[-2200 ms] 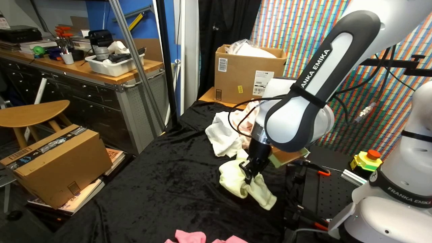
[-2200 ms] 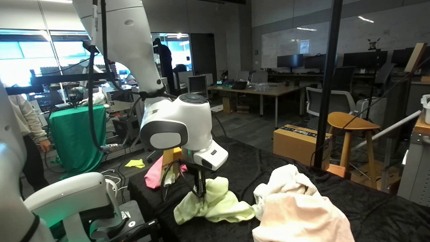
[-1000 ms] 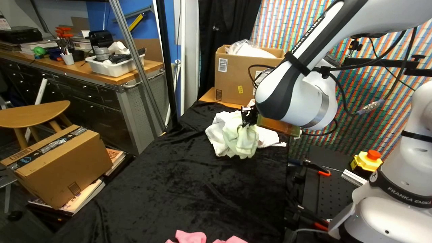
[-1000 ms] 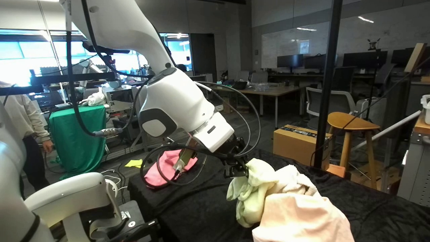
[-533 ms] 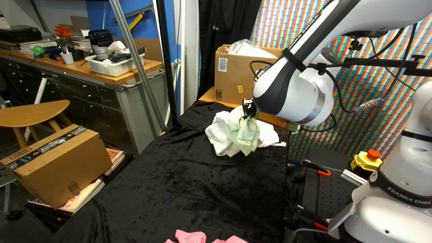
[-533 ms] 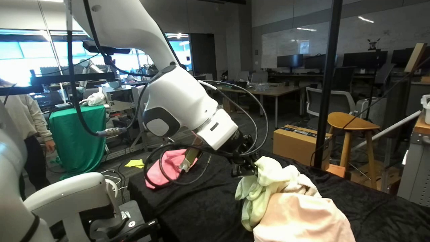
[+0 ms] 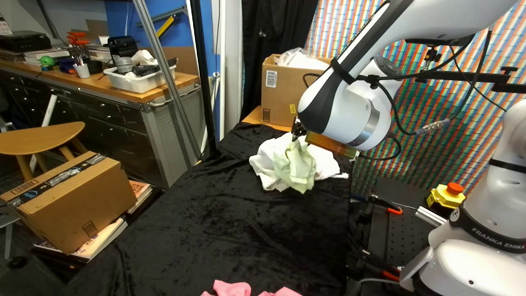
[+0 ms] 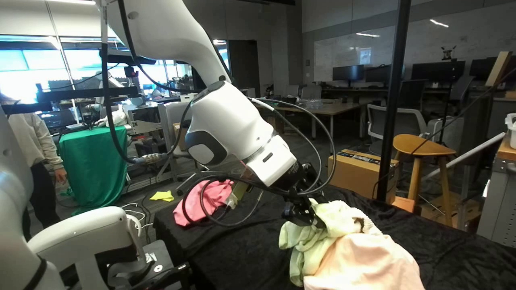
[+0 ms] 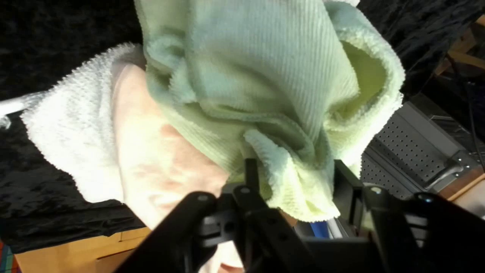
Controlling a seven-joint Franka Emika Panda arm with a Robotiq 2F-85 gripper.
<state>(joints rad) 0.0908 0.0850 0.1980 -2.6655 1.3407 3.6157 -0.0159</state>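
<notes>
My gripper point(image 9: 295, 163) is open, its two fingers apart on either side of a pinched-up fold of the pale green cloth point(image 9: 246, 76). The fold stands between the fingers and a gap shows on the left of it. In both exterior views the gripper point(image 7: 296, 129) point(image 8: 304, 215) is tilted at the top of the green cloth point(image 7: 294, 164) point(image 8: 308, 245). The green cloth lies crumpled over a white cloth point(image 9: 75, 125) point(image 7: 263, 162) and against a peach cloth point(image 9: 163, 163) point(image 8: 367, 262). Parts of the white and peach cloths are hidden under it.
The pile lies on a table covered in black cloth point(image 7: 230, 213). A pink cloth point(image 8: 205, 199) lies at another part of the table. A cardboard box point(image 7: 283, 90) stands behind the pile. Cables point(image 8: 322, 133) loop round the wrist. A black pole point(image 8: 391, 100) rises beyond the table.
My gripper has carried the green cloth from the bare black cover up onto the white and peach cloths. In the last half second it has opened, and the green cloth has settled slightly lower.
</notes>
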